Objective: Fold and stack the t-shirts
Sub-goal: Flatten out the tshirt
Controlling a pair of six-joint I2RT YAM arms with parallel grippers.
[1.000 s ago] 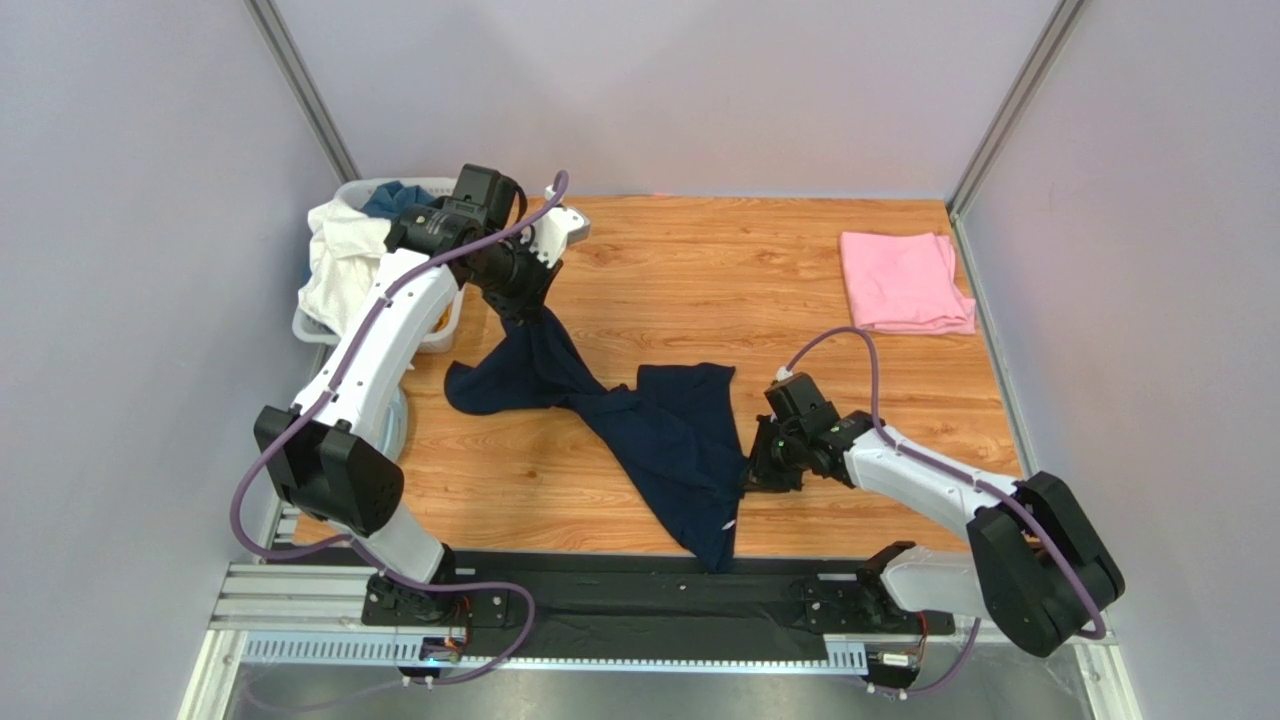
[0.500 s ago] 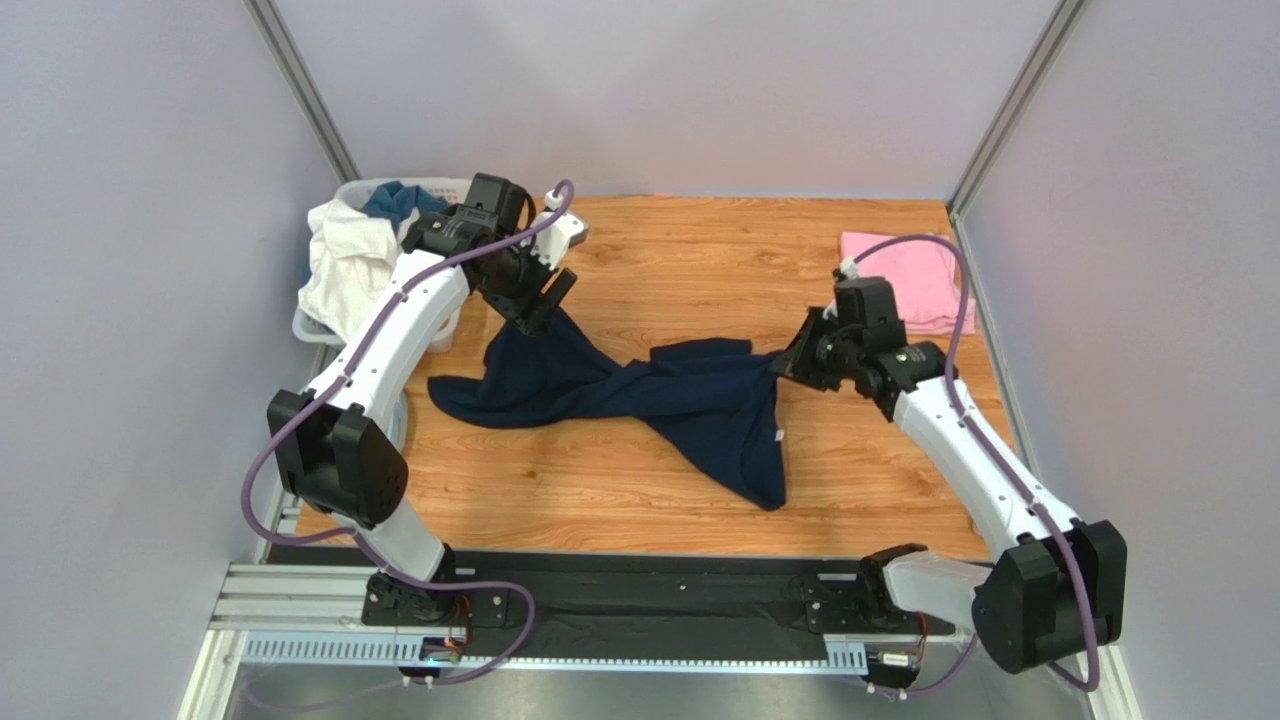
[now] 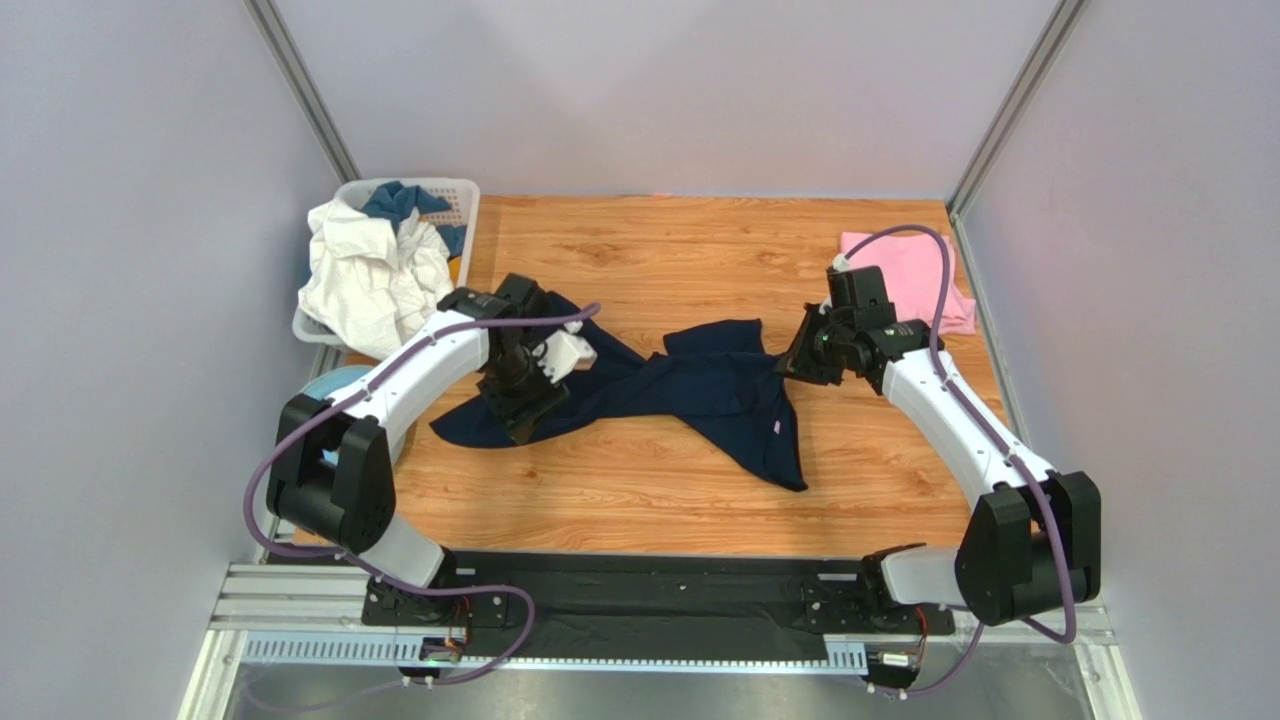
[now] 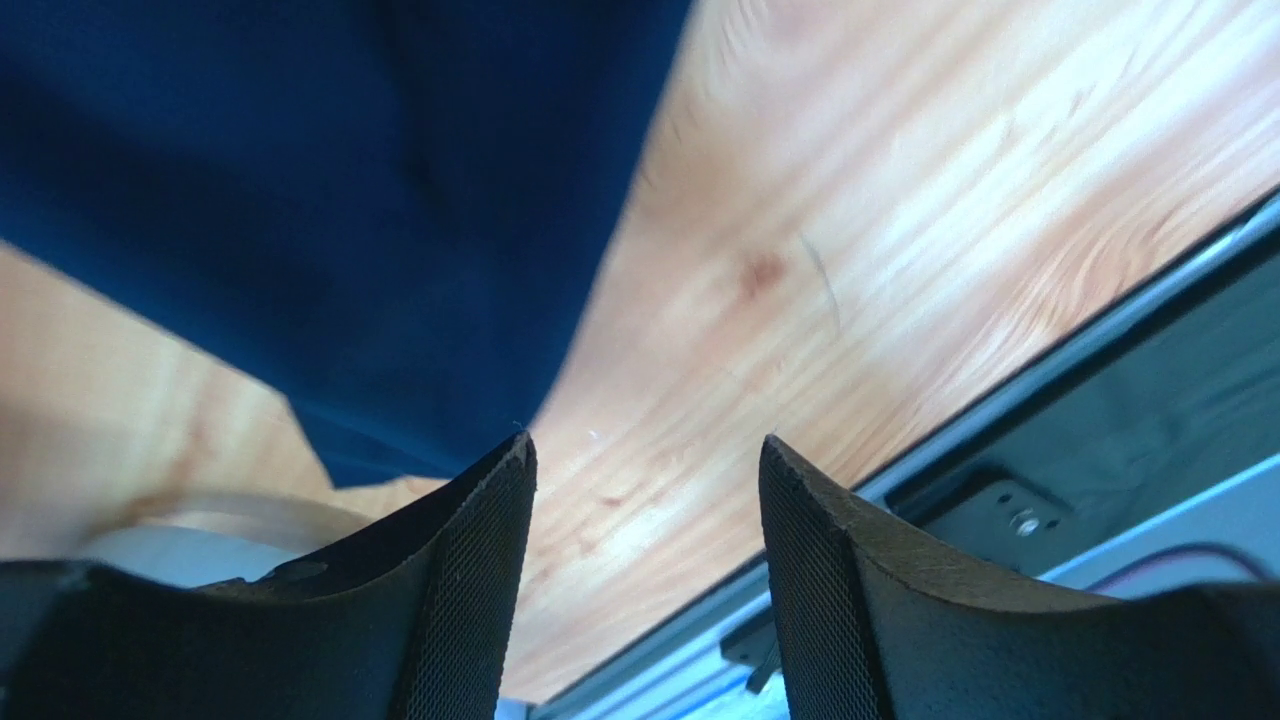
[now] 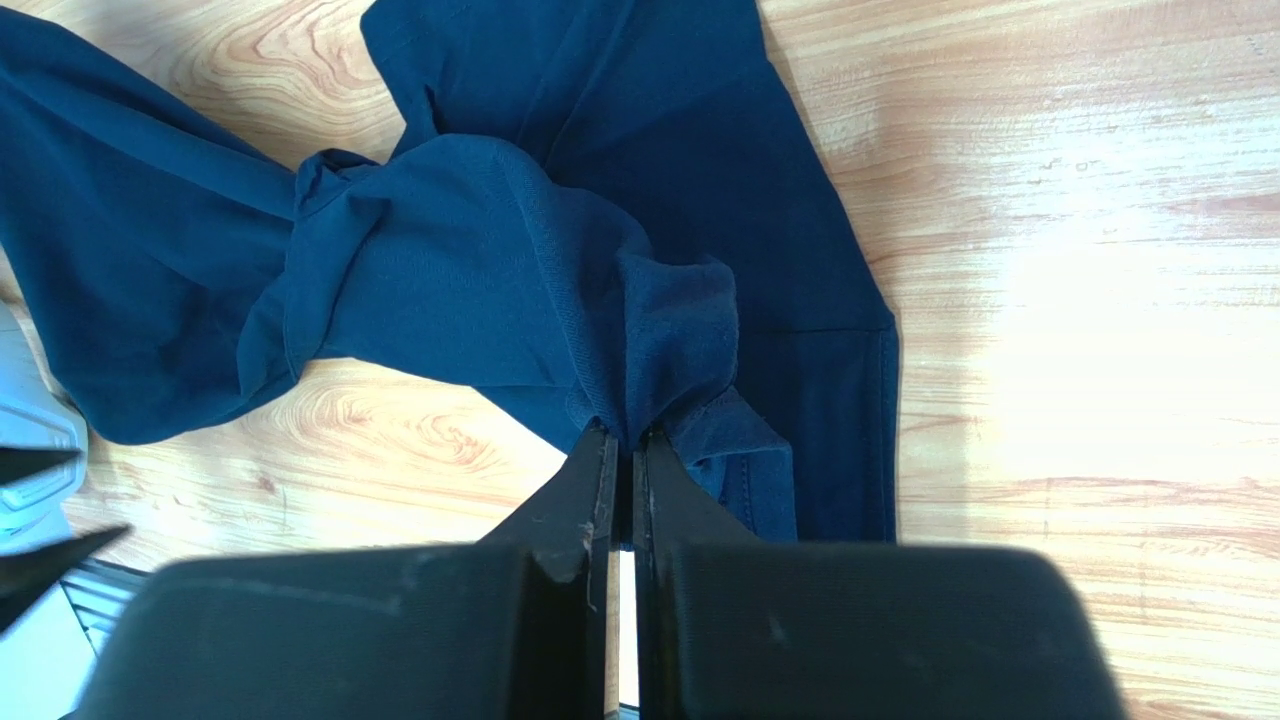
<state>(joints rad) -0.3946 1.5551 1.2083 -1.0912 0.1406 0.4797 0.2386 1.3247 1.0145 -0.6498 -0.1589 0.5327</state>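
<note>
A dark navy t-shirt [image 3: 706, 393] lies twisted and bunched across the middle of the wooden table. My left gripper [image 3: 526, 402] hovers low over its left part, open, with only bare wood showing between the fingers [image 4: 646, 465]; the navy cloth [image 4: 301, 195] lies just beyond the left fingertip. My right gripper [image 3: 789, 365] is shut on a gathered fold at the navy shirt's right edge [image 5: 628, 435]. From that pinch the navy shirt [image 5: 496, 255] fans out away from the fingers. A folded light pink t-shirt [image 3: 909, 293] rests at the back right corner, partly behind the right arm's cable.
A white basket [image 3: 451, 188] at the back left holds white and teal clothes. A light-blue object [image 3: 334, 387] sits by the left edge under the left arm. A metal rail [image 3: 631, 608] runs along the near edge; grey walls close in both sides.
My left gripper opened, let go of the navy shirt and dropped toward the near left part of it. My right gripper, still shut, dragged the shirt's edge from the front to the back right.
</note>
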